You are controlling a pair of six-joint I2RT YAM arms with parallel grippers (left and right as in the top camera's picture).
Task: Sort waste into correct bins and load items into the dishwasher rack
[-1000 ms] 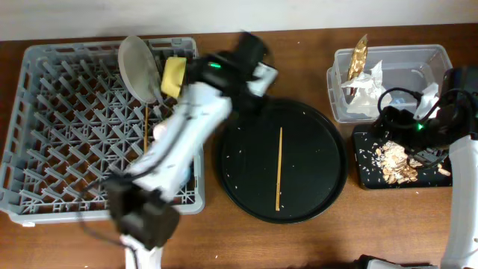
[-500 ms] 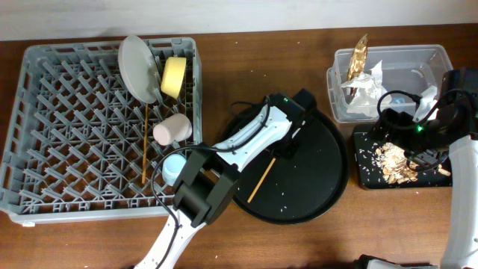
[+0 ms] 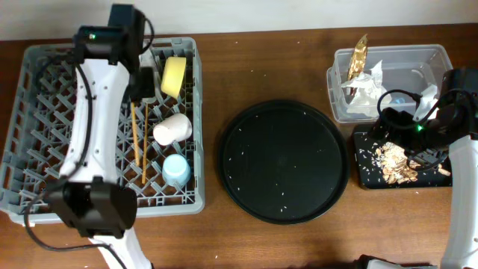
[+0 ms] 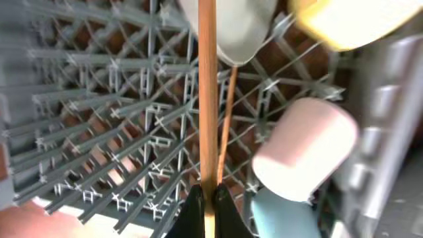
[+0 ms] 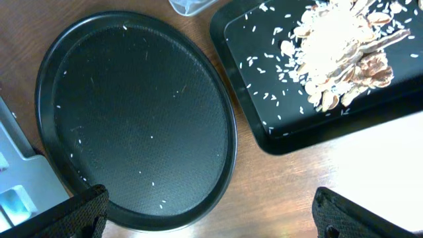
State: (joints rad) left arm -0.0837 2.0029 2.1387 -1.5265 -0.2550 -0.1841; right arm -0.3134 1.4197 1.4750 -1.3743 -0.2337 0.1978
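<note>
One dishwasher rack [image 3: 45, 112] sat at the left of the desk [image 3: 224, 67]; inside it were two cups, a pink cup [image 3: 173, 128] and a light-blue cup [image 3: 176, 170] nearer the front, one yellow bowl [image 3: 173, 75] on edge, and two chopsticks side by side, the held chopstick [image 3: 134, 134] and the loose chopstick [image 3: 144, 153]. One round black tray [image 3: 282, 161] lay mid-desk, carrying only pale specks. Two bins stood at the right: one clear tub [image 3: 418, 60] holding white tissue [image 3: 363, 91] and one gold wrapper strip [image 3: 360, 52]; one flat black tray [image 3: 366, 175] holding a heap of tan food scraps [image 3: 393, 161].

The overhead hid the one plate behind the left arm; the left wrist view showed the plate [image 4: 241, 26] upright beside the bowl, and the left tool [image 4: 207, 206] pinched shut on the held chopstick above the lattice, the loose one lying thin just right of it.

The right wrist view alone showed the right tool [image 5: 211, 215] spread wide, gripping nothing, above the desk near the flat tray and the round tray.
</note>
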